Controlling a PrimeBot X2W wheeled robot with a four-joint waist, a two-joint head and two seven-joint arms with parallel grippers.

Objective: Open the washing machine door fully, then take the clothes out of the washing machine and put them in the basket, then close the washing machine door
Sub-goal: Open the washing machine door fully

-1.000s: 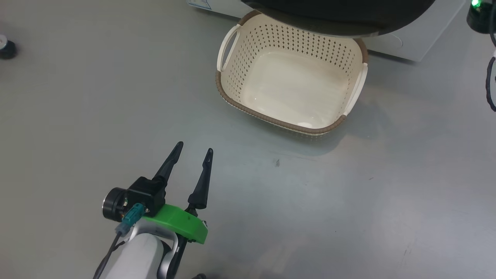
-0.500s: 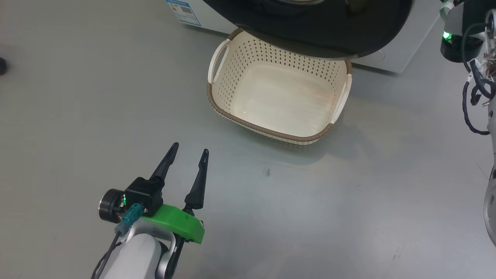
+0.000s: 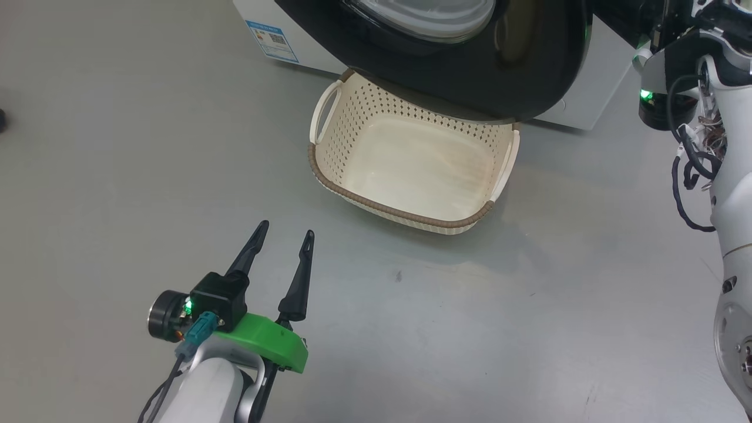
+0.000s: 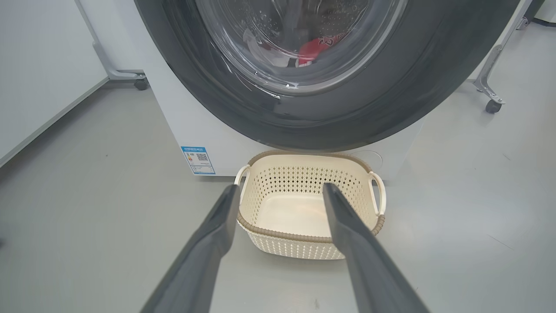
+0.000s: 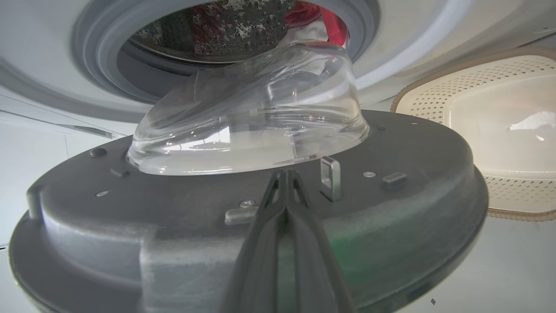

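The washing machine door (image 3: 470,76), glossy black with a clear glass bowl (image 5: 252,126), stands partly swung out over the basket. My right gripper (image 5: 284,174) is shut, its tips against the door's dark inner face beside the metal latch (image 5: 331,178). Red clothes (image 5: 321,17) lie in the steel drum (image 5: 208,30), and the clothes (image 4: 315,45) also show through the glass. The cream basket (image 3: 376,202) sits empty on the floor before the white washing machine (image 4: 173,108). My left gripper (image 3: 285,230) hovers open over the floor, short of the basket (image 4: 304,241).
The grey floor spreads around the basket. My pale right arm (image 3: 725,176) with dangling cables stands at the right edge. Wheeled frame legs (image 4: 493,106) flank the machine, another caster (image 4: 140,83) at its left. A blue sticker (image 4: 197,160) marks the machine's lower front.
The head camera has tilted up, so the basket sits lower in the picture and more of the door and my right arm show. The left gripper stays open and still.
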